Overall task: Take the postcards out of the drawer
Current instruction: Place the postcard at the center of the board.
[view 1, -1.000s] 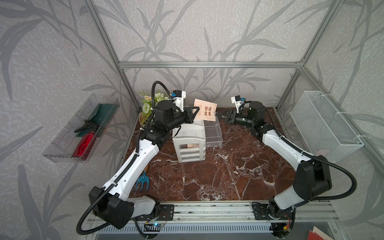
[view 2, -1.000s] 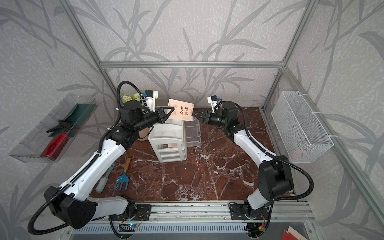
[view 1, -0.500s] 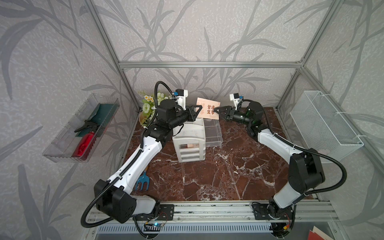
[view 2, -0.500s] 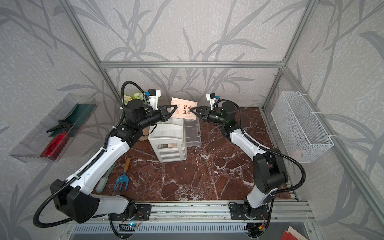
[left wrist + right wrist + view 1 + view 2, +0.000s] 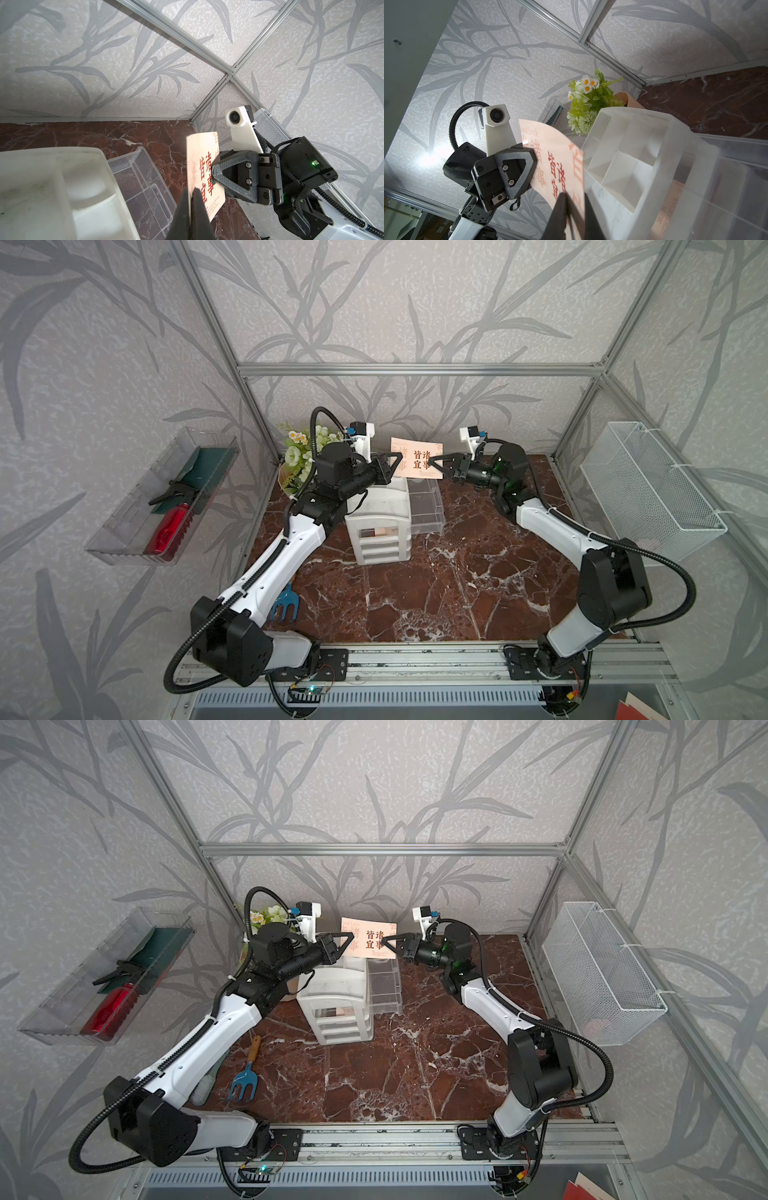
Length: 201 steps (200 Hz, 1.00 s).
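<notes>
Pinches the left edge of the postcard (image 5: 419,460) between the fingers (image 5: 200,209) of the left gripper (image 5: 397,466): tips pressed together, nothing but card between them. Sets the fingers (image 5: 559,207) of the right gripper (image 5: 433,459) close around the opposite edge, one tip on the printed face. Cannot tell from the right wrist view whether both tips bear on the card; in both top views reads as tips meeting there.

Holds the card upright in the air, print toward the camera head, above the back of the organiser (image 5: 380,510) and well clear of the drawer (image 5: 426,506). Has that drawer pulled out of the organiser on the side toward the right arm.

Points both grippers roughly level at each other, left wrist over the organiser's top, right wrist over bare tabletop (image 5: 436,585). Rises from bases on the front rail, elbows out to the sides, forearms slanting inward toward the back wall.

Hard to make out:
- Shows one beige sheet, the print on its left part paler.
- Hides a strip of the card's left edge behind the left fingers in both top views.
- Glimpses a further beige card (image 5: 672,199) through frosted plastic, print blurred; cannot tell whether inside the drawer.
- Cuts off both pairs of fingers at the frame edge in the wrist views.
</notes>
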{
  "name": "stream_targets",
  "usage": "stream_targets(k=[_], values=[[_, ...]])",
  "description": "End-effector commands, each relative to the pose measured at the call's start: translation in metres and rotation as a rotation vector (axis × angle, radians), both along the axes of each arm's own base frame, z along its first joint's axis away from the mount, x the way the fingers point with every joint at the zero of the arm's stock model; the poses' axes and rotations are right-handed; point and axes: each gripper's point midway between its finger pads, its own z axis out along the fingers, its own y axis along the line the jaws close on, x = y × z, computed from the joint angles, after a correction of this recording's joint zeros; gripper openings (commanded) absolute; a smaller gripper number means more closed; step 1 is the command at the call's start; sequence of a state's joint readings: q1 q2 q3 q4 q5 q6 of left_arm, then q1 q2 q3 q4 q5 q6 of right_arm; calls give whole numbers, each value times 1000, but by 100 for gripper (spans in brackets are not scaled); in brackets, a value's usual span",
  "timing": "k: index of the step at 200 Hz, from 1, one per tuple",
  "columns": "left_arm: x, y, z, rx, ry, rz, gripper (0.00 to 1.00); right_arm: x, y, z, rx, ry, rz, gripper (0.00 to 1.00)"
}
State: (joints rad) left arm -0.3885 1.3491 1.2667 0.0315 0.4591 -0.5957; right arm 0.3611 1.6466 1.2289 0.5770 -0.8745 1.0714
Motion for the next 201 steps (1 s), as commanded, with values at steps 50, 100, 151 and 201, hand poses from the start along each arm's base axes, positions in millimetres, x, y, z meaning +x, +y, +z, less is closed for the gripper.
stream_targets(k=[50, 100, 151, 201], values=[[4, 5, -1, 9, -12, 41, 27, -15, -6, 26, 10, -71, 23, 2], [3, 14, -9, 59, 21, 83, 44, -8, -24, 26, -58, -86, -25, 1], [-3, 36, -14, 166, 45, 171, 54, 3, -53, 21, -126, -82, -92, 1], [-14, 53, -19, 286, 88, 209, 55, 26, -94, 4, -234, -50, -209, 1]])
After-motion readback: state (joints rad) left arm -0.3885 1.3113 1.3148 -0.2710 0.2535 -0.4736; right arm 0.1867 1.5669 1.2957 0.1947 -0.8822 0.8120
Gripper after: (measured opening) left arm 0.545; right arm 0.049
